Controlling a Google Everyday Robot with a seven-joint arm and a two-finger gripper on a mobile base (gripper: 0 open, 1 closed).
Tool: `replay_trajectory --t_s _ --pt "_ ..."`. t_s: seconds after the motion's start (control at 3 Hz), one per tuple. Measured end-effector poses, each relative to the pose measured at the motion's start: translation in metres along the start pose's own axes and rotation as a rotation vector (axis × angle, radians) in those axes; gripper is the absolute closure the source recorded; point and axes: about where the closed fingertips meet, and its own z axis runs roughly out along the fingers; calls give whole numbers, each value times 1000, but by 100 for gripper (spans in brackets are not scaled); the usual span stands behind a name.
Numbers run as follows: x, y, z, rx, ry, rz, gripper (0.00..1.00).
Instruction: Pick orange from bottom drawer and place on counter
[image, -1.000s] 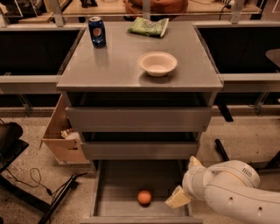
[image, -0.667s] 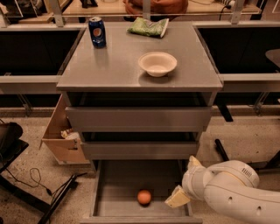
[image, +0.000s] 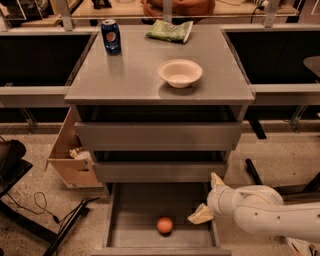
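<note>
Cardboard box (image: 65, 162) is sitting on the floor at far left, just beside the cabinet. Soda can (image: 111, 36) is standing at the back left of the counter (image: 125, 75). Bottom drawer (image: 132, 215) is standing pulled out. The orange (image: 165, 225) is lying loose on its flat floor, near the front lip and roughly centred, touching nothing else. White bowl (image: 180, 73) and green chip bag (image: 169, 31) are taking up the counter's middle and back.

Gripper (image: 205, 199) is hanging at the drawer's right wall, jaws spread wide, gripping nothing, apart from the fruit. Judging the step as reaching in. It's needing to go left and down past the right wall without clipping it, straddle the fruit at its widest and close gently, as a nudge would likely be sending it rolling.

Orange is looking small, round, matte and evenly coloured, no stem showing.
</note>
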Motion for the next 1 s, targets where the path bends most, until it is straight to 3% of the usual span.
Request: replay_trajectory --t_s 0.33,0.67,1.0 --pt "18 -6 58 2 -65 -7 0" --pt "50 23 114 -37 -80 25 0" --pt "67 45 131 -71 -69 47 0"
